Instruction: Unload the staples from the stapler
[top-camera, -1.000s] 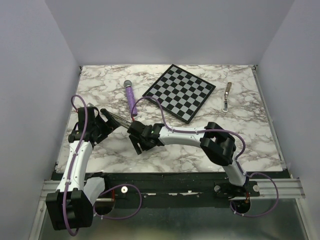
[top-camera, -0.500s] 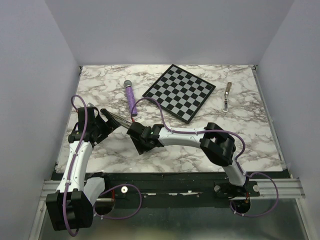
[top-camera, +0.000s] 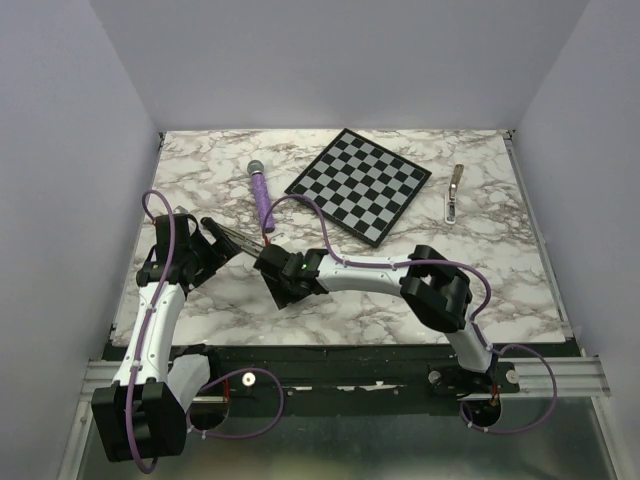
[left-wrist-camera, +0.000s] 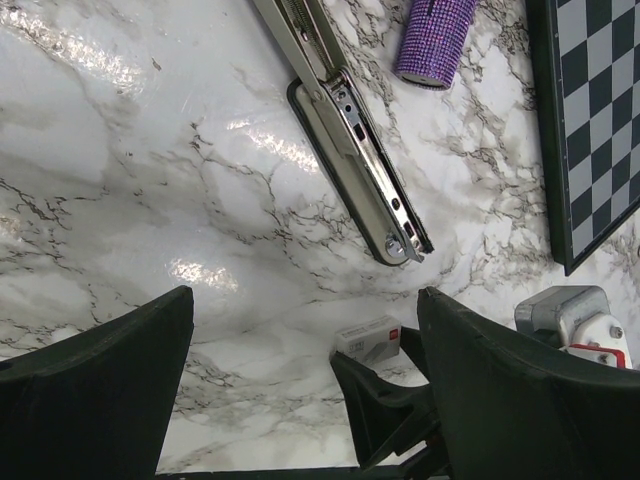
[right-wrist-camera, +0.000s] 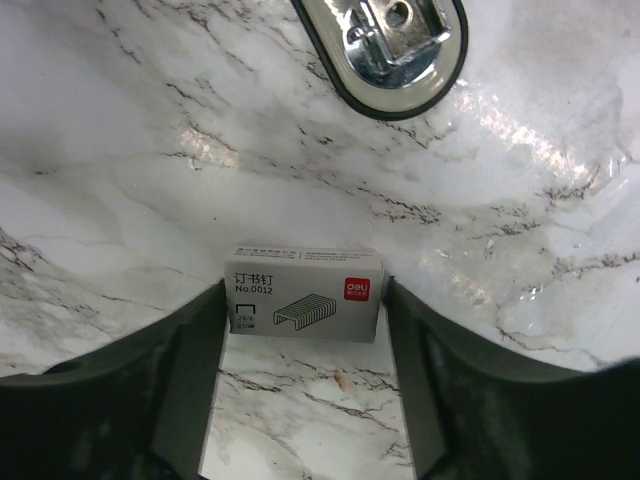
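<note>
The stapler (top-camera: 234, 238) lies open on the marble table between my two grippers. In the left wrist view its metal magazine (left-wrist-camera: 352, 160) stretches diagonally over a black-rimmed grey-beige base. Its rounded black-rimmed end with the metal anvil shows in the right wrist view (right-wrist-camera: 388, 50). My left gripper (left-wrist-camera: 305, 300) is open and empty, just near of the stapler's tip, and shows in the top view (top-camera: 212, 252). My right gripper (right-wrist-camera: 305, 290) is shut on a small grey staple box (right-wrist-camera: 305, 295) resting on the table. That box also shows in the left wrist view (left-wrist-camera: 367, 337).
A purple glitter stick (top-camera: 262, 198) lies just beyond the stapler. A chessboard (top-camera: 360, 185) sits at the back centre. A slim cream-and-metal object (top-camera: 455, 192) lies at the back right. The table's (top-camera: 400, 320) walls close in on both sides.
My right gripper has narrowed slightly around the staple box. The left arm and the stapler have not moved.
</note>
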